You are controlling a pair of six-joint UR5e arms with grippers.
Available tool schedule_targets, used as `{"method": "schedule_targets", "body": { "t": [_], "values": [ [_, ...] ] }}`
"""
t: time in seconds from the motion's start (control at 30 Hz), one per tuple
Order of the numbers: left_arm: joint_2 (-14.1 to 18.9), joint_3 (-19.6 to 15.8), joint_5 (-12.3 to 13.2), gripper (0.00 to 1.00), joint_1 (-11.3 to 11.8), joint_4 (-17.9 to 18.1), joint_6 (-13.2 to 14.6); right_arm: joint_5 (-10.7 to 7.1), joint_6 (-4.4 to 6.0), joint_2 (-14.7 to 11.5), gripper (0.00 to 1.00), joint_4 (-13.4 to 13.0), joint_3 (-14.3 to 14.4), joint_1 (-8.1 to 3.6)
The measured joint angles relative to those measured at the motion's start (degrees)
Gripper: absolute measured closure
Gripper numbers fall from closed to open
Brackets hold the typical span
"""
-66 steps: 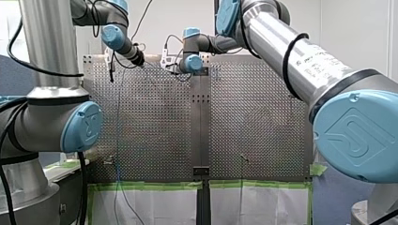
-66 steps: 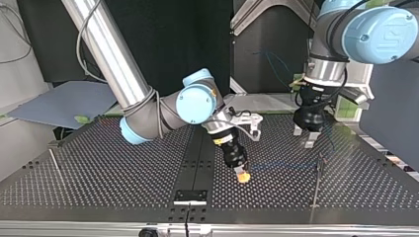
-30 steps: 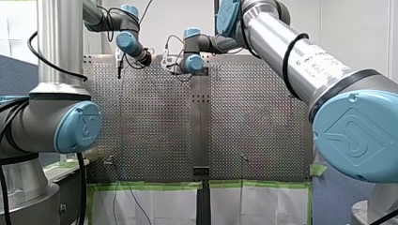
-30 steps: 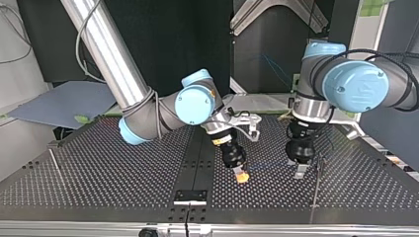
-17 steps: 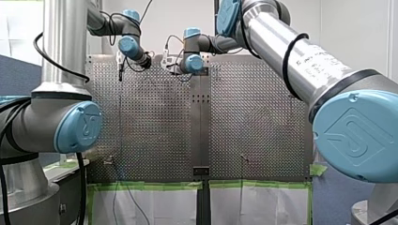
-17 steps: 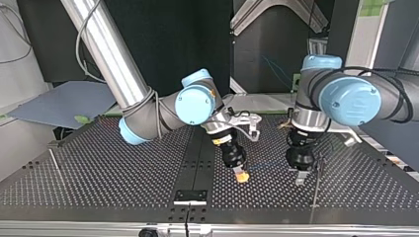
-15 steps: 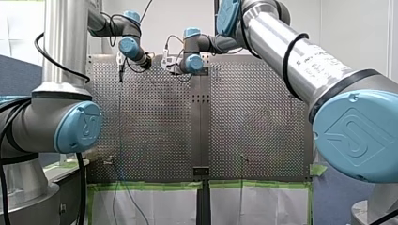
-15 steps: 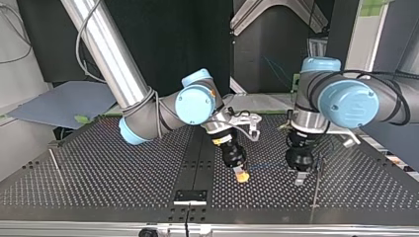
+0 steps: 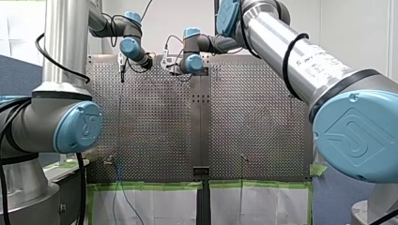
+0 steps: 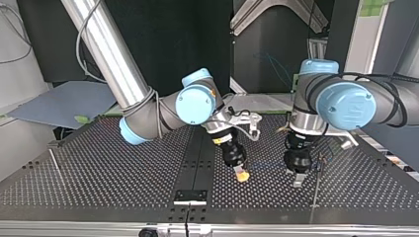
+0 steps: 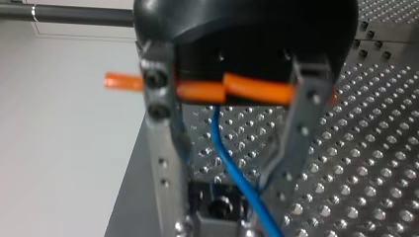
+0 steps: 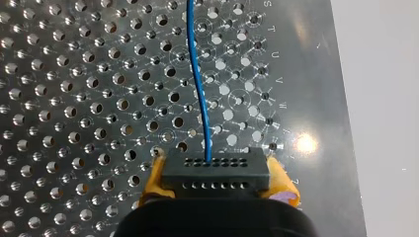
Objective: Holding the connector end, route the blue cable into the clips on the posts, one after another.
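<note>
Now we hold the connector clamped between the yellow pads of our right pincer, low over the perforated counter. From it the blue cable runs across to our left pincer. The metal fingers of this pincer stand apart and the cable passes loose between them; as far as we can see, they grip nothing. Just beside this pincer is a thin post; its clip is too small for us to make out.

We judge that the step in hand is to lay the cable into that clip. To do it well, the right pincer should stay firm and give a light tension, so that the cable is straight. The left pincer should guide the cable sideways to the post and then down, slowly, without pushing the post, which probably bends easily.
</note>
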Motion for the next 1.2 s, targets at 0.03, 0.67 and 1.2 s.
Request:
{"method": "schedule_targets", "body": {
  "t": [0.03, 0.67, 1.2],
  "values": [
    [0.01, 0.0, 0.0, 0.04, -0.09, -0.01, 0.03, 0.0, 0.0, 0.0, 1.0, 0.03, 0.0, -0.01],
    [0.03, 0.0, -4.31, 1.0, -0.89, -0.71, -0.05, 0.0, 0.0, 0.0, 1.0, 0.28, 0.01, -0.11],
    [-0.03, -0.04, -7.09, 1.0, -1.57, -2.59, 0.0, 0.06, 0.09, 0.01, 1.0, 0.65, 0.76, -0.41]
  ]
}}
